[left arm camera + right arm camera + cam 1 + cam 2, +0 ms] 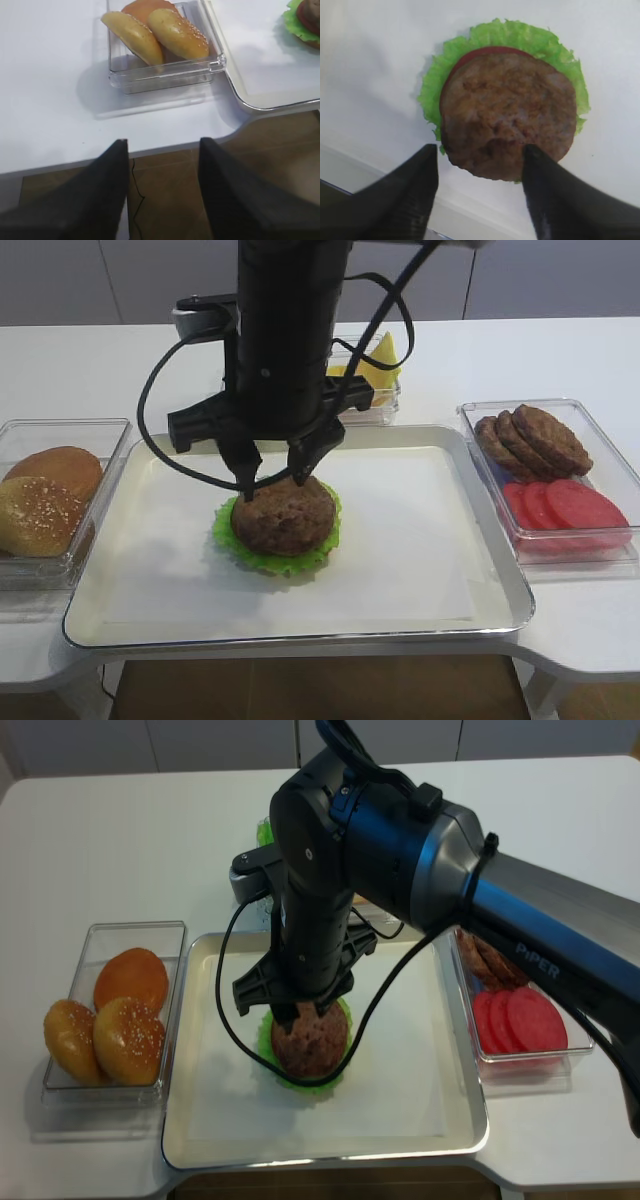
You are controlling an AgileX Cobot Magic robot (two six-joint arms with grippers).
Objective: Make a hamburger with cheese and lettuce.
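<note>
The wide silver-rimmed metal tray [480, 540] with its white liner is my landmark. Near its middle, a little toward the bun side, sits the hamburger [283, 518]: a round stack with a rough brown patty on top, a sliver of red tomato showing under one edge in my right wrist view, and a frilly bright-green lettuce [228, 538] rim sticking out all round. White liner lies bare on every side of the stack, widest toward the tray's right rim.

My right gripper [272, 474] hangs straight over the hamburger, its two black fingers [415, 190] spread apart, tips just above the patty and pinching nothing.

Beside the tray's left rim, a clear plastic box [110, 435] holds tan sesame buns [45, 502]. Beside the right rim, a second clear box [590, 425] holds overlapping brown patties [535, 440] and red tomato slices [565, 508]. Behind the tray's far rim, pale-yellow cheese [378, 358] slices with pointed corners stand in a small clear container, partly hidden by my arm.

My left gripper [162, 165] hovers off the table's front edge, near the bun box, fingers spread and empty.
</note>
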